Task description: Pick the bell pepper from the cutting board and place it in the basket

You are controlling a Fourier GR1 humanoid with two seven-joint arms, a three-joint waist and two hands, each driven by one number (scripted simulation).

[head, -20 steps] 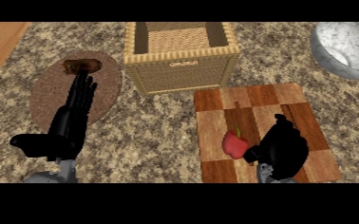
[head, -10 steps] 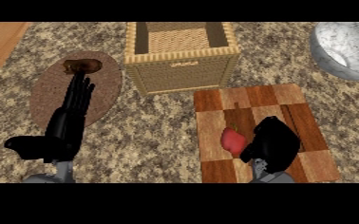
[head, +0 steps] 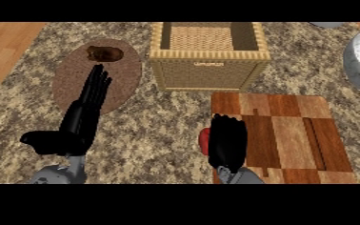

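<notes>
The right hand (head: 228, 143) is curling its fingers over the red bell pepper (head: 205, 139) at the near left edge of the cutting board (head: 295, 128). Left of the board, the left hand (head: 83, 117) is lying flat with straight fingers, reaching over a brown plate (head: 70, 76). Beyond the board, the basket (head: 209, 69) is sitting on the table (head: 162, 119).

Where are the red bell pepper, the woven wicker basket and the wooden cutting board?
Red bell pepper (head: 204, 140), head view: its visible left edge beside the right hand (head: 229, 143).
Woven wicker basket (head: 209, 71), head view: its front wall.
Wooden cutting board (head: 292, 133), head view: a bare patch of its top.
</notes>
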